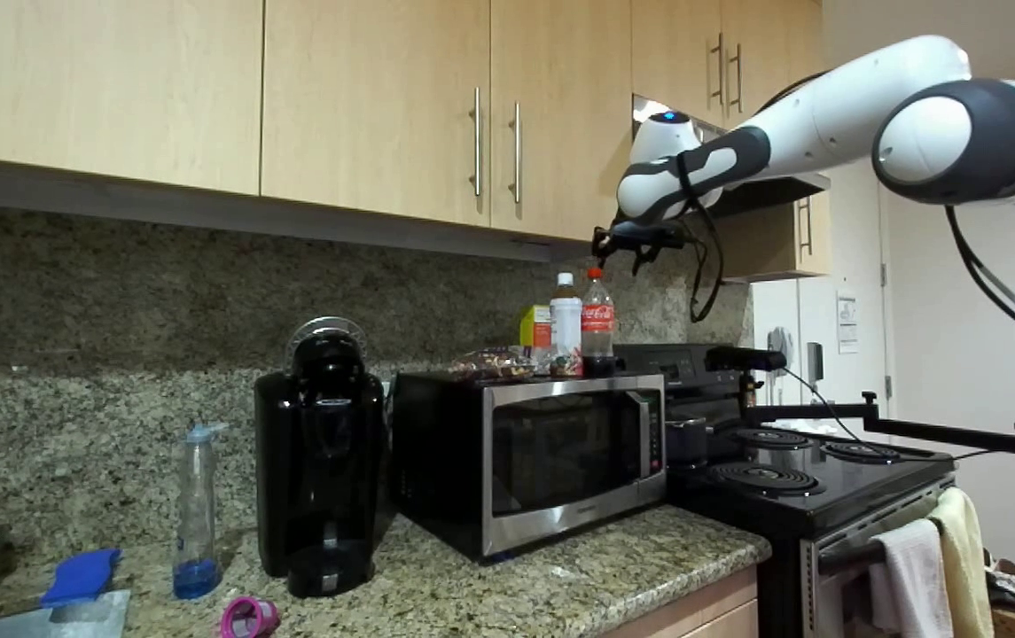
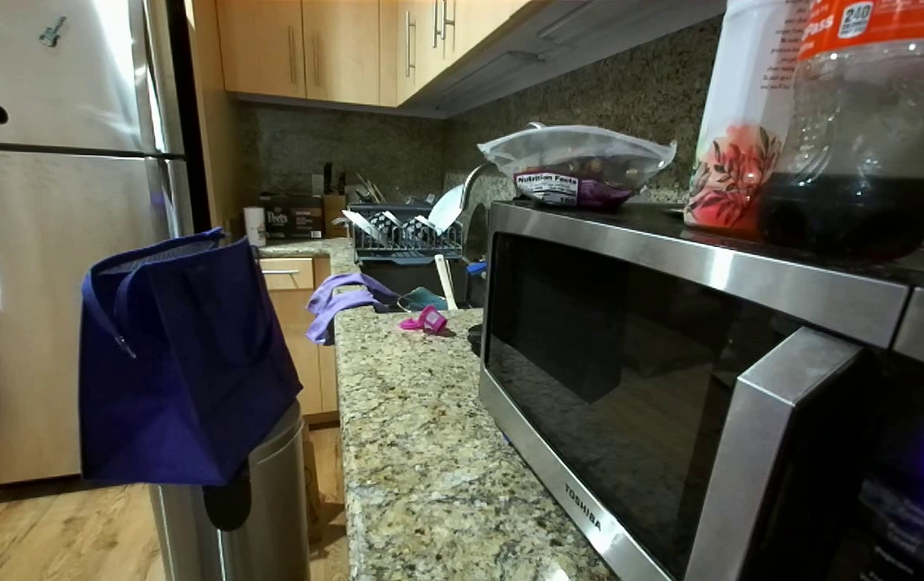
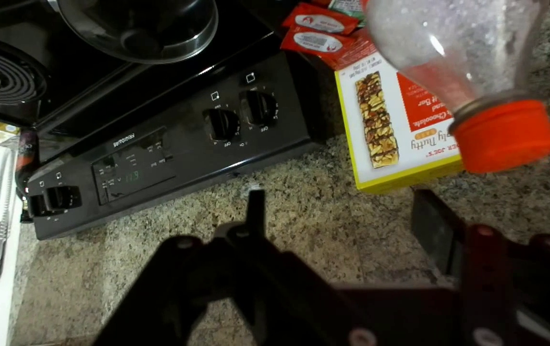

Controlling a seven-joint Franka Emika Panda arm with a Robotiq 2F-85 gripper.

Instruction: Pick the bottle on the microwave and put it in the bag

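The Coca-Cola bottle (image 1: 597, 317) with red cap, red label and some dark cola stands upright on the microwave (image 1: 507, 523). In an exterior view the bottle (image 2: 857, 145) is close and its top is cut off, on the microwave (image 2: 696, 262). In the wrist view the bottle (image 3: 457, 43) shows at the upper right, its cap beyond the right finger. My gripper (image 1: 620, 260) is just above the cap, open and empty. Its fingers also show wide apart in the wrist view (image 3: 341, 197). The dark blue bag (image 2: 179, 371) stands open on a metal bin.
A white-capped bottle (image 1: 566, 328) stands right beside the cola bottle. A snack pouch (image 2: 579, 169) and a yellow-edged bar box (image 3: 390, 129) are also on the microwave. Wall cabinets (image 1: 560, 115) hang above. A coffee maker (image 1: 321, 461) and a stove (image 1: 791, 470) flank the microwave.
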